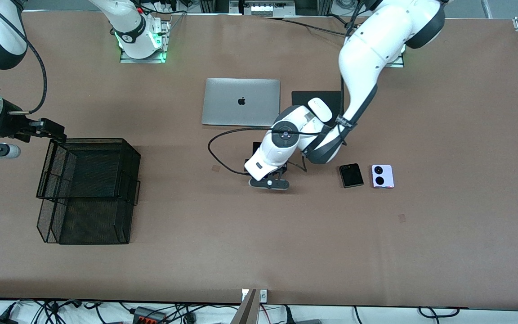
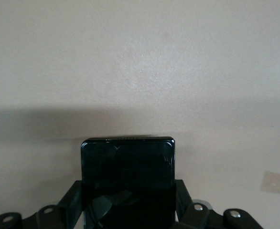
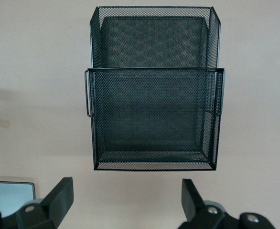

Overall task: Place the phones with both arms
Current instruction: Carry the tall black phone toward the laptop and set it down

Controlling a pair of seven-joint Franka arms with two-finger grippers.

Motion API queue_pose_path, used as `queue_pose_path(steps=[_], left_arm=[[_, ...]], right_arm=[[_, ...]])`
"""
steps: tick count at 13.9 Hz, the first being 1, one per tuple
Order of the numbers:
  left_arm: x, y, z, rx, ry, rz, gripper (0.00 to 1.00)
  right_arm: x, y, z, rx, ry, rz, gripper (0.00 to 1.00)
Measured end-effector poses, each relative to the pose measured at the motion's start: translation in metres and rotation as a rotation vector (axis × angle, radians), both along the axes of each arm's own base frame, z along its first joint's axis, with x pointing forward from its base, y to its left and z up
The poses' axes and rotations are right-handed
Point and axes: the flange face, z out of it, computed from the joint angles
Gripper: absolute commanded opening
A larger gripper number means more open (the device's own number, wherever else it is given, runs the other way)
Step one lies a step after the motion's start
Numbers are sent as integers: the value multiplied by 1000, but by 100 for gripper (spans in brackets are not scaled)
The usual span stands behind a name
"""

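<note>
My left gripper point(image 1: 265, 179) is shut on the long slim black phone point(image 2: 128, 167), low over the middle of the table. Its fingers point(image 2: 73, 200) press both long edges, and one end of the phone shows beside the wrist point(image 1: 256, 148). The small black flip phone point(image 1: 351, 175) and the lilac-white phone with two black circles point(image 1: 382, 176) lie side by side on the table, toward the left arm's end from that gripper. My right gripper point(image 1: 59, 134) is open and empty point(image 3: 125, 191), up in the air over the edge of the black mesh basket point(image 1: 88, 189).
The two-tier mesh basket point(image 3: 154, 119) stands toward the right arm's end of the table. A closed silver laptop point(image 1: 241, 101) lies farther from the camera than the left gripper. Beside it, a black pad point(image 1: 304, 95) lies partly under the left arm.
</note>
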Motion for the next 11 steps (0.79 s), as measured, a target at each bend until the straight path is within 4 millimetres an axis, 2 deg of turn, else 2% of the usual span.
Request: queue_pose_path(steps=[2, 6, 7, 8, 9, 11], left_arm=[[-2, -3, -12, -5, -8, 5, 24], [-7, -12, -10, -9, -13, -6, 28], [-8, -15, -10, -9, -13, -10, 32], [-10, -17, -10, -10, -15, -12, 62], [-11, -19, -10, -16, -20, -15, 100], [-11, -21, -8, -26, -32, -15, 100]], right_arm=[[2, 0, -5, -1, 6, 0, 100], [7, 1, -19, 1, 23, 0, 100], [9, 1, -23, 3, 26, -1, 100], [10, 1, -26, 4, 28, -1, 100], [11, 1, -28, 3, 29, -1, 100], [11, 1, -28, 3, 30, -1, 100]])
